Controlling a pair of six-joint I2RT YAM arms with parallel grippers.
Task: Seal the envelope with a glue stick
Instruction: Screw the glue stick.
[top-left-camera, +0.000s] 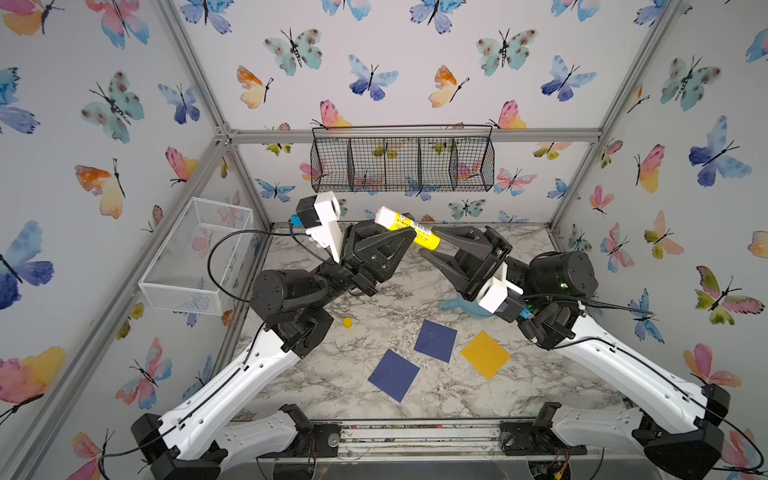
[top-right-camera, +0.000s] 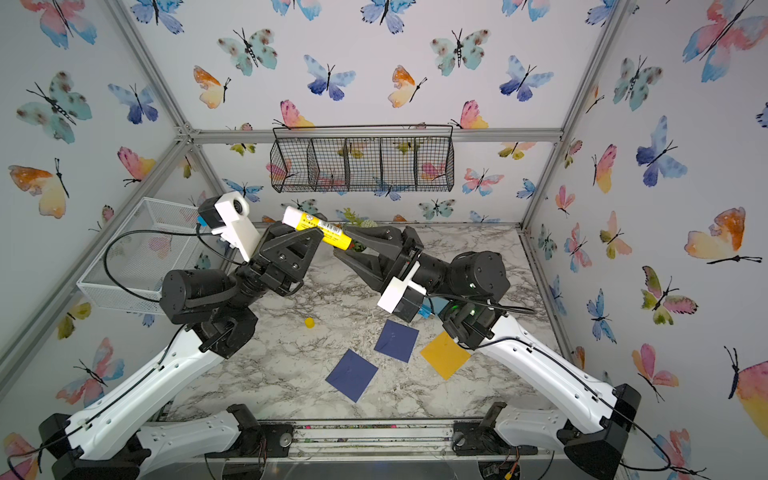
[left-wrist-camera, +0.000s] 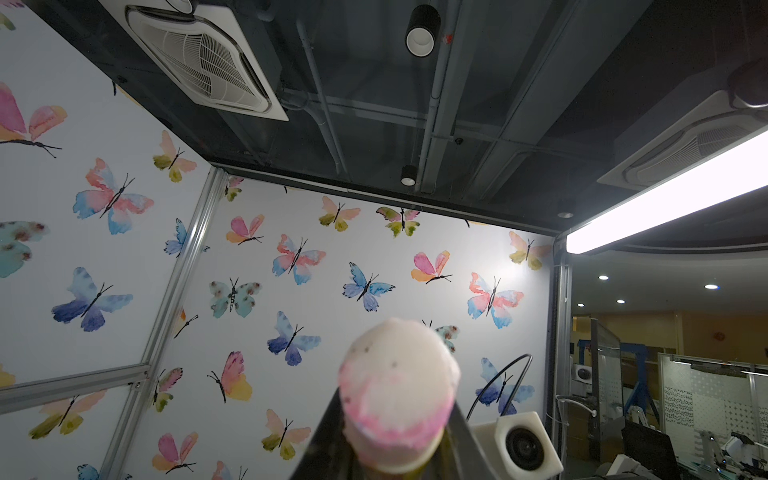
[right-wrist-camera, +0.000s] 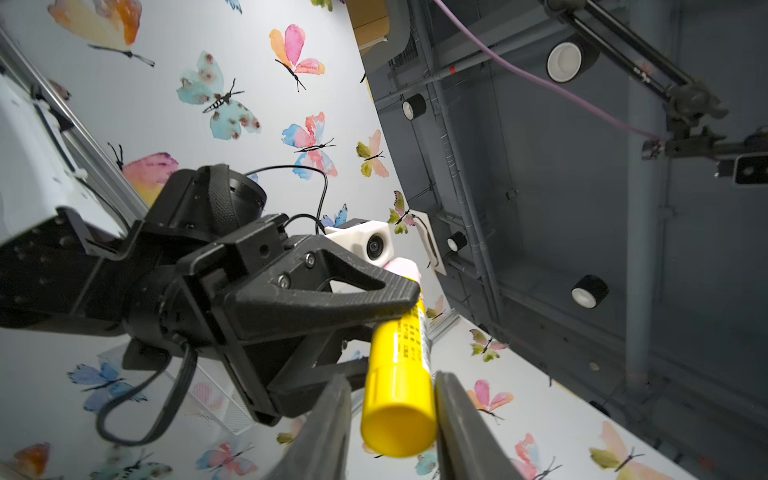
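Observation:
The glue stick hangs tilted above the back of the marble table, its uncapped white tip pointing up and left. My left gripper is shut on its middle. The pink-stained tip shows at the bottom middle of the left wrist view. My right gripper stands open around the yellow bottom end, with a gap showing at one finger. Its small yellow cap lies on the table. Two navy envelopes and a yellow envelope lie flat near the front.
A black wire basket hangs on the back wall. A white mesh basket is mounted at the left wall. A light blue object sits on the table under my right wrist. A green plant stands at the back edge.

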